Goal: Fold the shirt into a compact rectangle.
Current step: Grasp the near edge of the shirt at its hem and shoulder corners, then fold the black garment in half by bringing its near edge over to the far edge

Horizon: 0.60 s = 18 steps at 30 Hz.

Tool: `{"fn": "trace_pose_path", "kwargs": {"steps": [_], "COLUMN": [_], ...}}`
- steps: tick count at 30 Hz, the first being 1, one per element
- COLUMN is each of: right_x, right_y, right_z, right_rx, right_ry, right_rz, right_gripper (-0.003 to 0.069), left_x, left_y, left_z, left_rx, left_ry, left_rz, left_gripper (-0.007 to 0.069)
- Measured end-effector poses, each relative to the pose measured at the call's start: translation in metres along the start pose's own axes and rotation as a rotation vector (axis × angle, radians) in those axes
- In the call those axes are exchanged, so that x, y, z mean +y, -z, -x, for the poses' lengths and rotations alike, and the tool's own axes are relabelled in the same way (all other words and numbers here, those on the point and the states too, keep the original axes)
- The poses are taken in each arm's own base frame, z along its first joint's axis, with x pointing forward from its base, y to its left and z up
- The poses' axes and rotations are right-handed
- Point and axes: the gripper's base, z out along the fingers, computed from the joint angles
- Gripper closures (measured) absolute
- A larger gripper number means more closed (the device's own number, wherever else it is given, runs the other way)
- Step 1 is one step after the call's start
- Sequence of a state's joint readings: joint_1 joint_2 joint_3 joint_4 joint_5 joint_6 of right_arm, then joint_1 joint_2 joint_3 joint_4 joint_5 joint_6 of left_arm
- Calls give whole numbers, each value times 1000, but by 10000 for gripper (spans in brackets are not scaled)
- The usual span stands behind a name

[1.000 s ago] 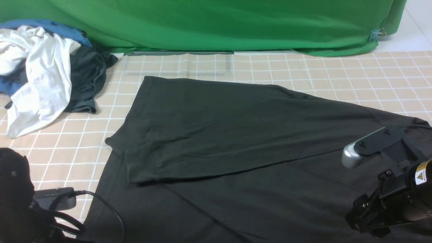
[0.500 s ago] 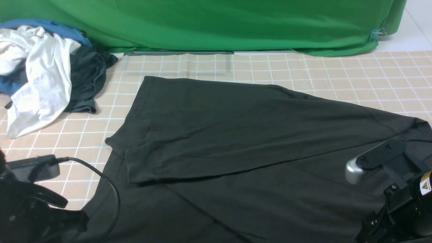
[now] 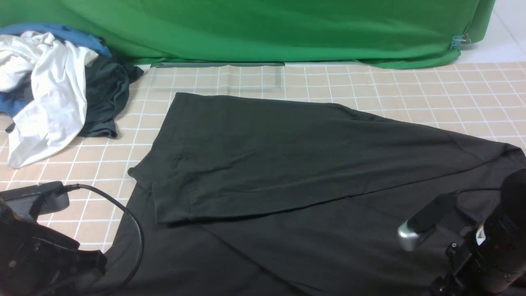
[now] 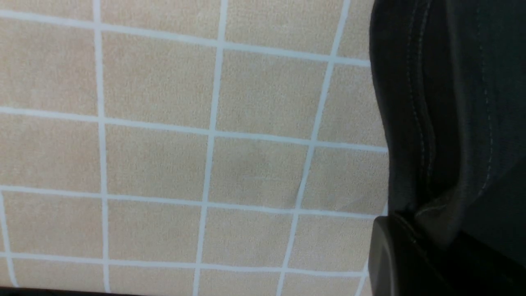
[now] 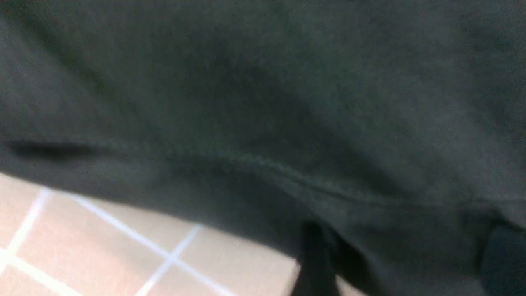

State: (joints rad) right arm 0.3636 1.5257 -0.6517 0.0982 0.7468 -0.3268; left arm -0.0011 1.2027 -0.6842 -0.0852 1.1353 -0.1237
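The black shirt lies spread on the checked tablecloth, its far part folded over toward me. My left arm is low at the shirt's near left edge. In the left wrist view the stitched hem bunches into my left gripper, which looks shut on it; one black finger shows. My right arm hangs over the shirt's near right part. The right wrist view is blurred: my right gripper has two dark fingers standing apart, with shirt cloth between them.
A heap of white, blue and dark grey-black clothes lies at the far left. A green backdrop closes the far side. Bare checked tablecloth shows at the far right and left of the shirt.
My left arm has shifted left, its wrist camera now higher in the picture. The right arm has dropped and moved left over the shirt's near right part. The shirt has hardly moved.
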Motion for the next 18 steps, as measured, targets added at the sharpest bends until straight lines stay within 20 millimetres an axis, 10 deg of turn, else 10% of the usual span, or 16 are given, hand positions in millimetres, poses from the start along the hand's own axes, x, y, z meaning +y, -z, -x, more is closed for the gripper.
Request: {"fn": "trace_pose_path", "kwargs": {"steps": [6,18], "right_x": [0,8], "right_y": [5,75], "right_z": [1,-28], "right_rx": [46,-66], "right_ry": [13,33], "right_rz": [10,-72], "right_gripper": [577,614], "left_x": [-2,-8], "left_y": [6,47], "left_z": [3,14], "left_rx": [-23,-128], "left_ry": [3,72], "left_rz": [-14,-54], "left_gripper": [596,596]}}
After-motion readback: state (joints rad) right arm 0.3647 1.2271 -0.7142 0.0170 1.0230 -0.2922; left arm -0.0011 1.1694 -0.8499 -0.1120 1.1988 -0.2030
